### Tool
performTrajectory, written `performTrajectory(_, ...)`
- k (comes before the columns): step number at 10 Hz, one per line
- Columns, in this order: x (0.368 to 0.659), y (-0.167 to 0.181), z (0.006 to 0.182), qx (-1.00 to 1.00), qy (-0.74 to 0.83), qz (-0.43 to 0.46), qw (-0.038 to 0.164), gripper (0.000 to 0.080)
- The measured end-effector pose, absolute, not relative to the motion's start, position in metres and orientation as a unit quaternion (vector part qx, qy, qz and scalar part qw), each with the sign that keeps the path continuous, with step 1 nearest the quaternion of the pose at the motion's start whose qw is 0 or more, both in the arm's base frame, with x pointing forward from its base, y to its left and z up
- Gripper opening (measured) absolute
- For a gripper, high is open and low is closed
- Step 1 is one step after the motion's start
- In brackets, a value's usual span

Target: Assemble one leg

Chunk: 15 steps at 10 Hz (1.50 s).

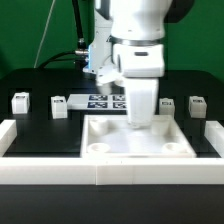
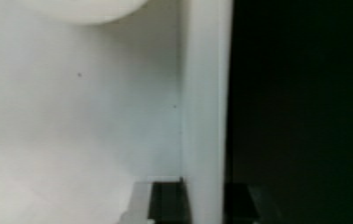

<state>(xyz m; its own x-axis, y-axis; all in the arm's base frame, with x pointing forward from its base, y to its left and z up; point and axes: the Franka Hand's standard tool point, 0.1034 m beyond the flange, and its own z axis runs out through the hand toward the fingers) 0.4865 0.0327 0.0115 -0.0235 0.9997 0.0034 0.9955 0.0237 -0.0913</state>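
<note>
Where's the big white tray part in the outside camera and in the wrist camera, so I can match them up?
Exterior view: the tray sits centre foreground, in front of the marker board.
Wrist view: the tray's white surface fills most of the picture, close up.
Shared landmark: the tray's raised rim.

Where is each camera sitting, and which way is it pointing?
Exterior view: off the arm, looking slightly down across the table; shows the arm reaching down over the white tray, with a leg on the table nearby.
Wrist view: on the wrist, very close to the tray's white surface and rim; the gripper's fingertips show at the bottom edge.
Shared: the tray.
</note>
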Motion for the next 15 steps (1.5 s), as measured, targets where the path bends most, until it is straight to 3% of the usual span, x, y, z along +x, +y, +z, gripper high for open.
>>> performTrajectory(5,0.491,0.070,0.014,-0.708,-0.703,0.046,0.042,0.0070)
performTrajectory(11,0.491,0.072,0.012,-0.707,-0.704,0.050,0.045,0.0070)
performTrajectory(12,0.491,0.072,0.012,-0.707,-0.704,0.050,0.045,0.0168)
performTrajectory(15,0.491,0.072,0.012,-0.707,-0.704,0.050,0.045,0.0579)
